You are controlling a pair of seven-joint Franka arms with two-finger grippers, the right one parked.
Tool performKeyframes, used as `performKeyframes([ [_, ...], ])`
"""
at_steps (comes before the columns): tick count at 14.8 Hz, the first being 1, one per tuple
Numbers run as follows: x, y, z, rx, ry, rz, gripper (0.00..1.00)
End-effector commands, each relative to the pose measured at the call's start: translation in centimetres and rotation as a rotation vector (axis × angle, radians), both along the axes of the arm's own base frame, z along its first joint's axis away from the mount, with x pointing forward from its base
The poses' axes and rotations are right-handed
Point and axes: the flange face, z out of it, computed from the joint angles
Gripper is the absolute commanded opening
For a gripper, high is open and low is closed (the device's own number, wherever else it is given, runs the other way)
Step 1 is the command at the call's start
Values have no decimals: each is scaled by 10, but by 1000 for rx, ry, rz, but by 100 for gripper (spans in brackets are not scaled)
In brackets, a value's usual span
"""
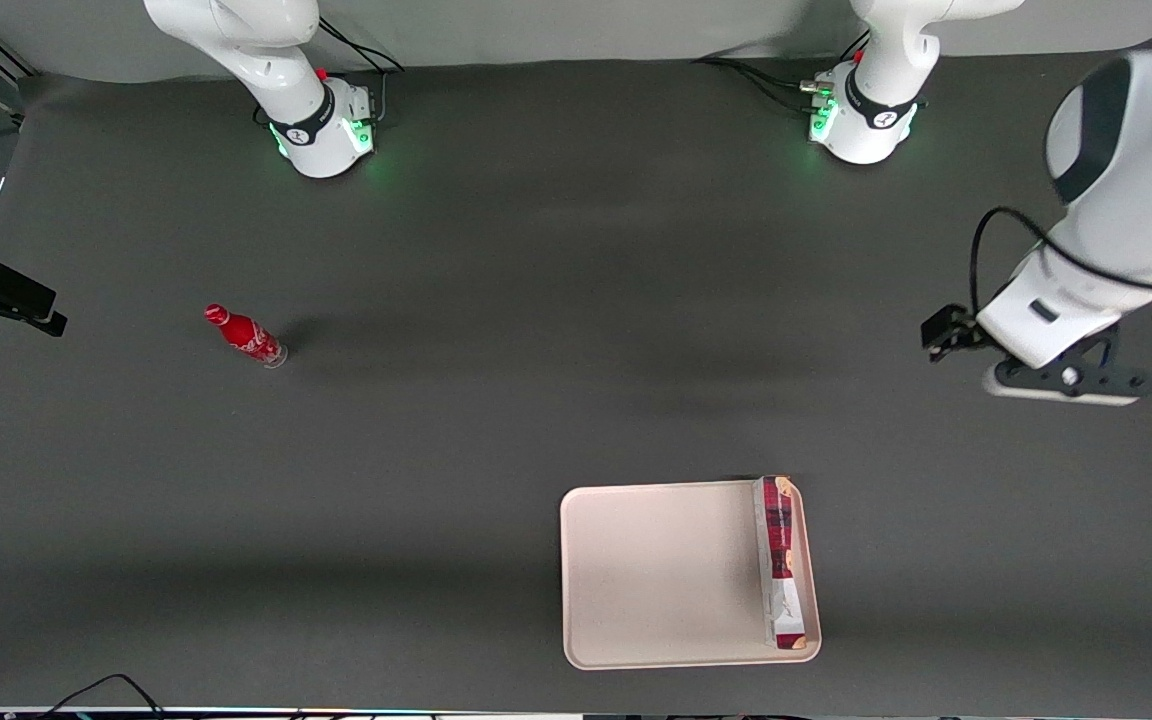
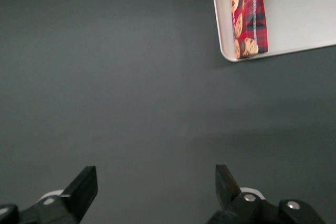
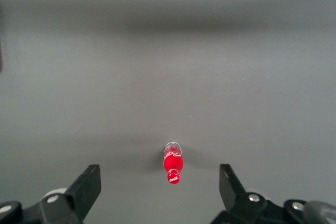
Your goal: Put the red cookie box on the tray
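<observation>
The left arm's black two-finger gripper (image 2: 156,187) is seen spread wide, its two fingers (image 2: 84,184) set well apart, with nothing held between them and nothing touched; only bare dark grey table cloth (image 1: 536,300) lies under the gap. In the front view the gripper assembly (image 1: 1066,380) is found at the right edge of the frame, raised above the table and well apart from the tray, farther from the front camera than the tray is. One long narrow dark red and white cookie box (image 1: 779,560), printed with cookie pictures, is seen lying flat inside one large flat cream-pink rectangular tray (image 1: 656,580) with rounded corners and a low raised rim. The box is laid along the tray's edge toward the working arm's end, just beside the rim, its length running toward the front camera. The tray itself is placed in the lower middle of the front frame. In the wrist view the same box (image 2: 247,17) and a corner of the tray (image 2: 299,9) are shown. One small red soda bottle (image 1: 246,336) is seen standing on the cloth in the left part of the front frame, toward the parked arm's end, well apart from the tray.
</observation>
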Motion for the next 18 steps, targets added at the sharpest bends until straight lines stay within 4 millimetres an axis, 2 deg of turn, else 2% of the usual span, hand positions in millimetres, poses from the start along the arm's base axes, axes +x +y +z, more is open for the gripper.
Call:
performKeyframes([
  [1,-19,16,29,-41,27,16,100],
  [5,-40,28,31,-92,40,56,100],
  [6,-44,40,29,-114,44,85,100],
  [8,-49,42,36,-104,31,80,100],
  [10,-56,41,33,-100,32,77,100],
  [18,-47,40,44,-42,-16,52,100],
])
